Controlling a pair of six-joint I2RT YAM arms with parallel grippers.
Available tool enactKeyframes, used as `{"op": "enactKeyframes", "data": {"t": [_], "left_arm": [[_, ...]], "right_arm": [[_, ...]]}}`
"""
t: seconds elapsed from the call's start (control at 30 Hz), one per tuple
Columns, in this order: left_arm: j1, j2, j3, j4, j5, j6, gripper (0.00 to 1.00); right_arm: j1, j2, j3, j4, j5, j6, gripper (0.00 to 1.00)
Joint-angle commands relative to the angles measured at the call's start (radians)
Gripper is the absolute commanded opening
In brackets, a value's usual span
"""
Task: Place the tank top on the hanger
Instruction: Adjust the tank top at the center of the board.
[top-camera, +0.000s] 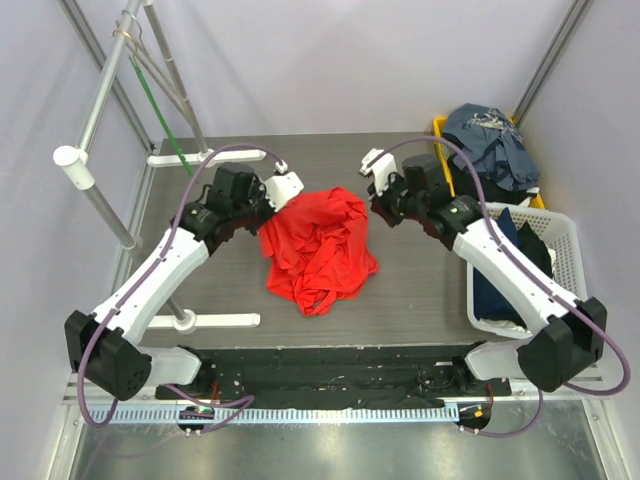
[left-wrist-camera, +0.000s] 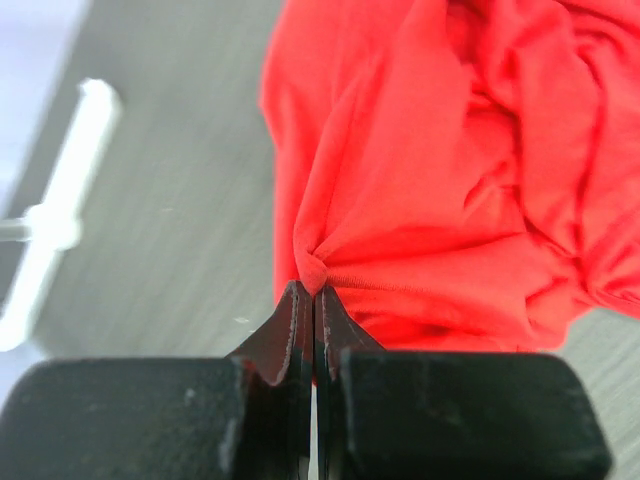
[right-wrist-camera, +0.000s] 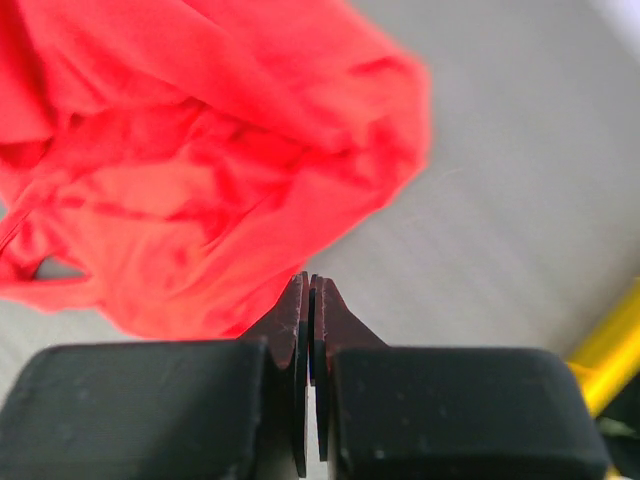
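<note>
Red tank top (top-camera: 320, 245) pinched by left fingers (left-wrist-camera: 295, 330)

I see my left fingers clamped on a fold of it. The heap lies on the tabletop (top-camera: 420, 290) between both sets of fingers. My right fingers (right-wrist-camera: 325, 320) sit pressed together, empty, at its edge. The hanger (top-camera: 158, 112) hangs well beyond the left fingers.

Tank top (top-camera: 320, 250) on the worktop (top-camera: 410, 295), between both claws: touching the left claw (left-wrist-camera: 313, 292), just beside the right claw (right-wrist-camera: 312, 285).

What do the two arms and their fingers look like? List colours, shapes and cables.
Left arm and right arm: white links, chunky black joints and bases. A thin purple cable loops along each. Left fingers and right fingers: black, thin, tapering blades on blocky black mounts.
</note>
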Motion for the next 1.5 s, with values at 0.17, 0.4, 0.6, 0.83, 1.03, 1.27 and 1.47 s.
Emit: {"op": "enactKeyframes", "data": {"t": [0.17,0.4,0.6,0.83,1.03,1.27,1.47], "left_arm": [[0.031,-0.047,0.114,-0.136,-0.013,0.016,0.00],[0.032,-0.056,0.121,-0.145,-0.028,0.013,0.00],[0.032,-0.072,0.127,-0.168,-0.028,0.009,0.00],[0.031,-0.072,0.121,-0.162,-0.025,0.003,0.00],[0.032,-0.070,0.123,-0.164,-0.030,0.003,0.00],[0.032,-0.070,0.150,-0.145,-0.141,0.005,0.00],[0.037,-0.058,0.241,-0.107,-0.266,0.022,0.00]], "right_arm": [[-0.003,0.037,-0.005,-0.048,-0.060,-0.022,0.36],[0.076,0.205,-0.088,0.031,-0.068,0.026,0.57],[0.087,0.263,-0.082,0.027,-0.016,0.034,0.61],[0.089,0.315,-0.102,0.034,-0.037,0.041,0.40],[0.089,0.309,-0.089,0.023,-0.025,0.026,0.01],[0.078,0.214,-0.004,-0.006,0.156,-0.034,0.01],[-0.008,0.114,0.151,-0.028,0.341,-0.094,0.01]]}}
